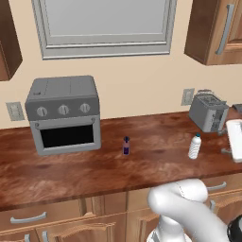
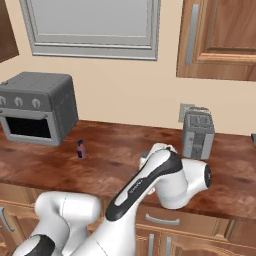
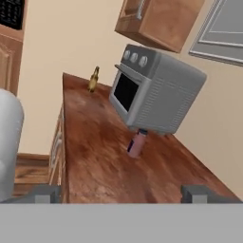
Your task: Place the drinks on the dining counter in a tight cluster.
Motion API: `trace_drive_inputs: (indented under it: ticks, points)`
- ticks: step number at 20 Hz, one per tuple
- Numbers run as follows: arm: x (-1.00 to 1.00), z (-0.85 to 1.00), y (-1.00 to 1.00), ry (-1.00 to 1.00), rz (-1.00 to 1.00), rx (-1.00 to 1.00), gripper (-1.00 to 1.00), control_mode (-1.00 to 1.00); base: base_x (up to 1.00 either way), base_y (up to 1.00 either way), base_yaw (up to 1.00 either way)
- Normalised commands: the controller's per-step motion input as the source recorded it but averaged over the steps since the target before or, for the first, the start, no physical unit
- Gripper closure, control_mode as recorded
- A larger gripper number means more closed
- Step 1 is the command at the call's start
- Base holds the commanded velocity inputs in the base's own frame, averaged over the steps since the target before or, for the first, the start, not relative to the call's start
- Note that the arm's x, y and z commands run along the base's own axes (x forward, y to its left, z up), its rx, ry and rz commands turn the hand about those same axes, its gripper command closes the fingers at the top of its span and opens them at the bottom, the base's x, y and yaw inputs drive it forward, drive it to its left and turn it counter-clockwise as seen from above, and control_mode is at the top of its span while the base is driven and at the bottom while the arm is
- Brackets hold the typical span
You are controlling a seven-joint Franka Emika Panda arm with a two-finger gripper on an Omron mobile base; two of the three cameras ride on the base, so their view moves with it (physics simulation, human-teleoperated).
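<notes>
Three drinks stand on a reddish-brown wood counter [image 1: 71,175] that carries a grey toaster oven; the dining counter is out of view. The purple-blue bottle [image 1: 125,145] [image 2: 81,149] [image 3: 136,143] stands upright just right of the oven. Further right is the clear-white water bottle [image 1: 194,146], also upright. The amber bottle [image 3: 93,79] stands at the counter's far end, beyond the oven. My gripper [image 1: 223,142] [image 3: 123,194] hovers over the counter's right part, just right of the water bottle. It points along the counter toward the oven, open, with nothing between its fingers.
The grey toaster oven [image 1: 64,115] [image 2: 37,107] [image 3: 154,92] sits against the wall at the left. A silver toaster [image 1: 208,112] [image 2: 197,132] stands at the back right. Wall cabinets [image 2: 220,37] hang above, drawers [image 1: 28,218] run below the counter.
</notes>
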Motion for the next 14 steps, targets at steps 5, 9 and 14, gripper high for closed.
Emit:
trace_drive_inputs:
  ticks: [5,9,14]
  points:
    - [0.29,-0.35,-0.06,0.0,0.0,-0.02,-1.0,-1.0,0.0,0.0,0.0]
    - [0.49,-0.27,-0.04,0.07,0.0,-0.01,-1.0,-1.0,0.0,0.0,0.0]
    - [0.42,-0.2,-0.12,0.16,0.0,0.0,-1.0,-1.0,0.0,0.0,0.0]
